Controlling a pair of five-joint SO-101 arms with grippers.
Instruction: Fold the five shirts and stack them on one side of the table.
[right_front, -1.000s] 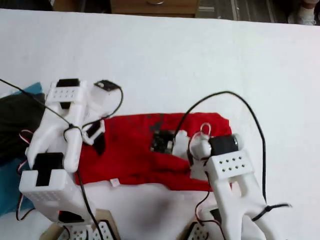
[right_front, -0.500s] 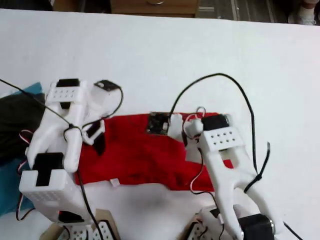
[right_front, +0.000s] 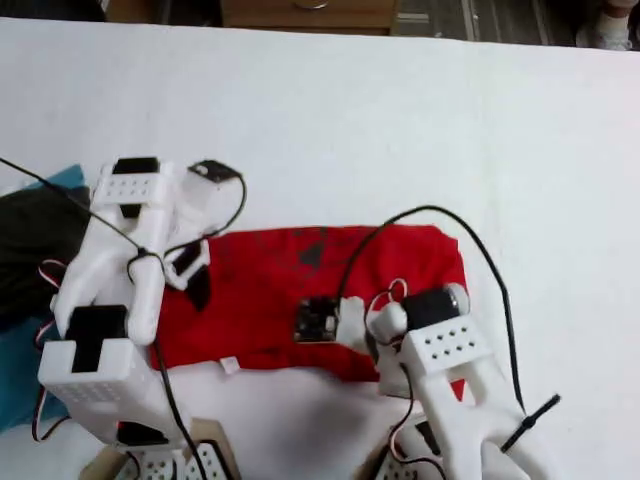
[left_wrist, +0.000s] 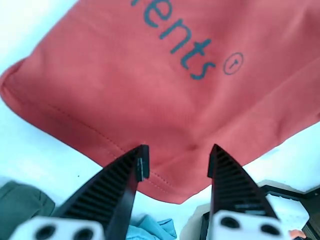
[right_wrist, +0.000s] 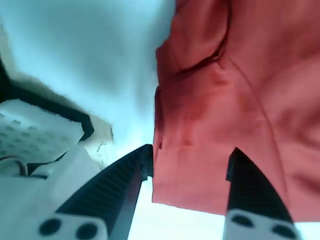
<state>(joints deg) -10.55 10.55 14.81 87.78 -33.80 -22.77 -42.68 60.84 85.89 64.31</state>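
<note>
A red shirt (right_front: 270, 300) with dark print lies folded in a wide band across the middle of the white table (right_front: 400, 120). My left gripper (right_front: 193, 272) hovers over its left end. In the left wrist view it (left_wrist: 177, 155) stands open just above the red shirt (left_wrist: 175, 75), close to a hemmed corner, holding nothing. My right gripper (right_front: 358, 325) is over the shirt's near right part. The right wrist view has it (right_wrist: 190, 160) open above the hem of the red shirt (right_wrist: 240, 100), with nothing gripped.
A dark shirt (right_front: 30, 240) lies on a blue one (right_front: 20, 370) at the table's left edge; they show as dark green cloth (left_wrist: 20, 205) and teal cloth (left_wrist: 150, 227) in the left wrist view. Both arm bases stand at the near edge. The far half of the table is bare.
The right arm swung out to the shirt's far edge, then drew back to its near right part. The shirt's right side now lies flatter. The left arm has kept still.
</note>
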